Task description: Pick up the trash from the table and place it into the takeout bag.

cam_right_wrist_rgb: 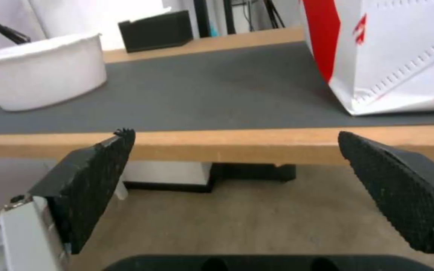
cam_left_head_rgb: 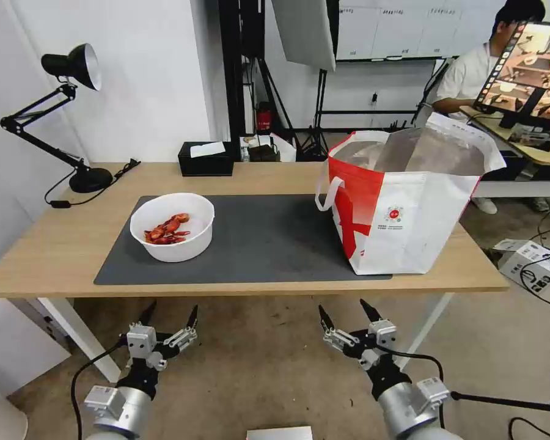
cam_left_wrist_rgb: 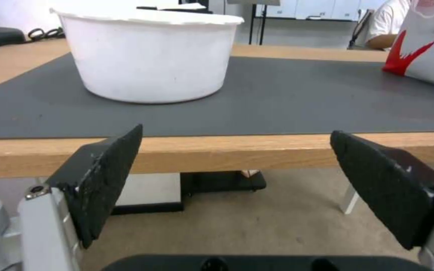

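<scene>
A white round bowl [cam_left_head_rgb: 173,234] holding red crayfish shells [cam_left_head_rgb: 167,228] sits on the left part of the dark grey mat [cam_left_head_rgb: 269,244] on the light-wood table [cam_left_head_rgb: 55,244]. The same bowl [cam_left_wrist_rgb: 149,51] shows in the left wrist view and the bowl [cam_right_wrist_rgb: 41,69] in the right wrist view. The takeout bag [cam_left_head_rgb: 403,201], white with red panels and foil lining, stands open on the mat's right end. My left gripper [cam_left_head_rgb: 170,313] and right gripper [cam_left_head_rgb: 343,311] hang open in front of the table's front edge, both empty.
A black tissue box [cam_left_head_rgb: 206,159] stands at the table's back edge and a black desk lamp [cam_left_head_rgb: 73,116] at the back left. White table legs [cam_left_head_rgb: 79,336] stand below. Cables and a white box [cam_left_head_rgb: 531,263] lie on the floor to the right.
</scene>
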Available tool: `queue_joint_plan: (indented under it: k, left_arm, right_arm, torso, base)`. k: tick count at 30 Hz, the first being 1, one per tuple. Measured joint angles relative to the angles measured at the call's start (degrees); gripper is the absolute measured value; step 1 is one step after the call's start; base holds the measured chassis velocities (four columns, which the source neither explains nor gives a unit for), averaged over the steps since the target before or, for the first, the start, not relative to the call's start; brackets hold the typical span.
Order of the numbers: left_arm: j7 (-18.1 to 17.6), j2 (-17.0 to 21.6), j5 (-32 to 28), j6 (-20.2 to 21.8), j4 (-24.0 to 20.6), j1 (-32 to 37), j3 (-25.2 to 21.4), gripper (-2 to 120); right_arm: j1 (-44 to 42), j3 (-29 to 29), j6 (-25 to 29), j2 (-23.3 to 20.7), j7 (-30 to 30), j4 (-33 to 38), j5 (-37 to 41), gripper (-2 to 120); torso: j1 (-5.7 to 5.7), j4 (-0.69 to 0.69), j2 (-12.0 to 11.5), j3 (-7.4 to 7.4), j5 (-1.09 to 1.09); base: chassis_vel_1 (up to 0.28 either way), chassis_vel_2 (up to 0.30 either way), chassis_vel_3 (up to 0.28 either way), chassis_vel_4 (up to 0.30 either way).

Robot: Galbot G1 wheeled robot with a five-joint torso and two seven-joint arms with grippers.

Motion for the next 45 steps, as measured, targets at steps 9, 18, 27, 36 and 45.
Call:
queue_joint_plan:
  k: [9, 18, 27, 36, 45]
  left_arm:
    - [0.05, 0.04, -0.14, 0.00, 0.12, -0.02, 0.01, 100]
    - [-0.01, 2.93, -3.43, 1.31, -2.20, -2.35, -2.41, 100]
    - [-2.17, 10.58, -10.74, 5.14, -4.89, -7.61, -5.95, 100]
    - [-3.91, 19.49, -21.04, 10.70, -2.57, -11.07, -13.09, 100]
    - [-4.12, 27.47, -29.04, 18.10, 1.34, -16.09, -15.26, 100]
  right_arm:
    - [0.07, -0.19, 0.41, 0.27, 0.33, -0.82, -0.76, 100]
    - [0.15, -0.21, 0.41, 0.22, 0.33, -0.83, -0.71, 100]
    - [0.18, -0.19, 0.40, 0.19, 0.30, -0.83, -0.67, 100]
    - [0.21, -0.18, 0.40, 0.17, 0.27, -0.82, -0.63, 100]
    - [0.23, -0.18, 0.40, 0.17, 0.24, -0.80, -0.62, 100]
  torso:
    - [0.00, 0.00, -0.01, 0.00, 0.00]
    - [0.00, 0.00, -0.01, 0.01, 0.00]
    - [0.00, 0.00, 0.00, 0.01, 0.00]
    - [0.00, 0.00, 0.00, 0.01, -0.01]
    - [0.01, 0.00, 0.00, 0.01, 0.01]
  base:
    - [0.000, 0.000, 0.000, 0.000]
    - [0.000, 0.000, 0.000, 0.000]
    - [0.000, 0.000, 0.000, 0.000]
    - [0.000, 0.000, 0.000, 0.000]
    - [0.000, 0.000, 0.000, 0.000]
